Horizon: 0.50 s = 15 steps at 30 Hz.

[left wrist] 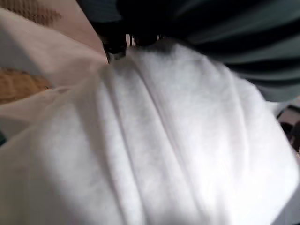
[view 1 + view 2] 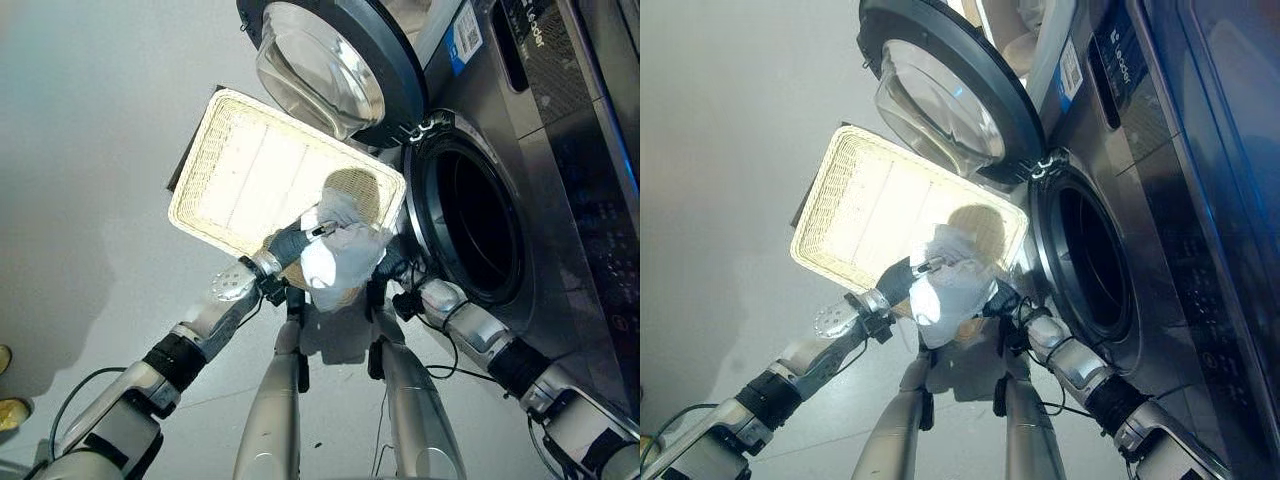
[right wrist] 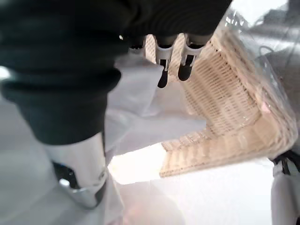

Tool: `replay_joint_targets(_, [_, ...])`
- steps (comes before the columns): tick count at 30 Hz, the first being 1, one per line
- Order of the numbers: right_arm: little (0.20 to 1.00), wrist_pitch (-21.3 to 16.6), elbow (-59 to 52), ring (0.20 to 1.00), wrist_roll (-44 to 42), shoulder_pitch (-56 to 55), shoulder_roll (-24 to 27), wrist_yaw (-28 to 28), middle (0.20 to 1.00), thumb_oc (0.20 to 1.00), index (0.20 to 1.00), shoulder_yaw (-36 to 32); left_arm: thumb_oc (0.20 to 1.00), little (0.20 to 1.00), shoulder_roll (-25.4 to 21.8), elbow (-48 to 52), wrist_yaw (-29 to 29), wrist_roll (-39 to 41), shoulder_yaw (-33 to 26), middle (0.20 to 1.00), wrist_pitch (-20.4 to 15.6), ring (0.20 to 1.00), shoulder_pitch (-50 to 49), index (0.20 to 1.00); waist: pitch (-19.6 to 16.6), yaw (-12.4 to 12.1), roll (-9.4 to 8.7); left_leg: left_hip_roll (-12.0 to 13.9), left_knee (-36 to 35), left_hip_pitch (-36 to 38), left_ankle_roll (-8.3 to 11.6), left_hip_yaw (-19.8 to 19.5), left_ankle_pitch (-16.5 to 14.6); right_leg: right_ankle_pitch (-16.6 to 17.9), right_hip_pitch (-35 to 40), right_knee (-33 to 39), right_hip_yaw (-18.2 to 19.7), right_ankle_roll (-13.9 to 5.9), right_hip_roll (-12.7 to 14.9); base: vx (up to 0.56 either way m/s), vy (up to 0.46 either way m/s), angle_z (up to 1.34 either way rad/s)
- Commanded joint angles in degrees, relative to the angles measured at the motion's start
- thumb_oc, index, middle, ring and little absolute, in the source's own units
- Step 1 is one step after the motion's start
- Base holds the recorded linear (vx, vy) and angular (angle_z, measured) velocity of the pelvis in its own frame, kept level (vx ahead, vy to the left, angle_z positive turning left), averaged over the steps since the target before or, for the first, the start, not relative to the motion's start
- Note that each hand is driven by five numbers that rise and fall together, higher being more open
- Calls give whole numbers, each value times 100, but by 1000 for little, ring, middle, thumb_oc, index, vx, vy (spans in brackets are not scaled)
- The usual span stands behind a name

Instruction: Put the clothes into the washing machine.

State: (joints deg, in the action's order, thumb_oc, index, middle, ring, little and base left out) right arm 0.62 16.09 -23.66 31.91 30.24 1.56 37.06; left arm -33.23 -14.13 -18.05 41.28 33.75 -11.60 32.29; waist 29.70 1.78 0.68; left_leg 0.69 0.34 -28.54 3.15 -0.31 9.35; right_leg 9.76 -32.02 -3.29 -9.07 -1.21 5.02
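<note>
Both hands, left hand (image 2: 290, 243) and right hand (image 2: 392, 262), flank the white garment (image 2: 340, 255) over the wicker basket (image 2: 235, 175), their grip we cannot tell; the washing machine (image 2: 470, 215) drum gapes at three o'clock, so loading remains.

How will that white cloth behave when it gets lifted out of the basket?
The white cloth is bunched in soft folds, so it will probably sag and drape. It looks light. A loose end may catch on the woven basket rim.
</note>
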Motion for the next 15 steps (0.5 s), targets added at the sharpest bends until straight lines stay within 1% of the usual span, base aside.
replay_joint_targets(1, [1000,20,-478,1000,-604,77,56,420,1000,1000,1000,77,200,200,115,685,-260,17,-63,200,-237,200,229,200,9,-59,56,-418,113,4,-185,415,-295,-379,31,-265,-28,-327,-240,6,-48,1])
replay_joint_targets(2, [1000,118,-567,1000,-1404,114,24,1003,1000,1000,1000,185,200,200,119,725,-39,-121,96,200,-147,200,325,200,9,-59,46,-422,131,-28,-179,426,-290,-363,14,-247,-39,-328,-237,20,-56,0])
replay_joint_targets(3, [1000,162,-690,1000,-2113,69,17,1451,1000,1000,1000,213,200,200,98,642,65,-194,172,200,-114,200,351,200,9,-57,27,-425,166,-42,-178,426,-292,-366,19,-255,-44,-324,-238,26,-64,0])
replay_joint_targets(4, [1000,196,-754,1000,-2373,49,5,1586,1000,1000,1000,218,200,200,81,615,111,-235,194,200,-86,200,362,200,9,-55,27,-423,176,-55,-178,426,-288,-362,9,-261,-44,-325,-236,24,-38,0])
replay_joint_targets(7, [1000,251,-815,1000,-2715,29,-17,1800,1000,1000,1000,212,200,200,69,567,151,-272,231,200,-46,200,378,200,9,-52,26,-427,186,-67,-174,419,-285,-362,9,-257,-39,-325,-237,0,0,0])
replay_joint_targets(8, [1000,319,-896,1000,-3100,-22,-38,2134,1000,1000,1000,220,200,200,35,505,158,-290,276,200,5,200,372,200,9,-48,35,-437,201,-90,-176,407,-277,-354,-6,-257,-25,-326,-241,0,0,0])
replay_joint_targets(11, [1000,314,-926,1000,-3355,-54,-40,2325,1000,1000,1000,231,200,200,21,453,116,-284,312,200,26,200,359,200,9,-47,42,-448,220,-124,-178,401,-277,-342,-36,-255,-24,-327,-239,0,0,0])
replay_joint_targets(12, [1000,302,-932,1000,-3595,-80,-42,2475,1000,1000,1000,220,200,200,1,419,59,-291,341,200,44,200,339,200,9,-50,50,-447,225,-155,-176,405,-279,-333,-64,-248,-36,-334,-225,0,0,0])
replay_joint_targets(15, [1000,268,-899,1000,-3889,-87,-54,2598,1000,1000,1000,206,200,200,1,363,50,-310,397,200,55,200,331,200,9,-52,61,-456,222,-177,-174,402,-274,-312,-82,-225,-45,-342,-217,0,0,0])
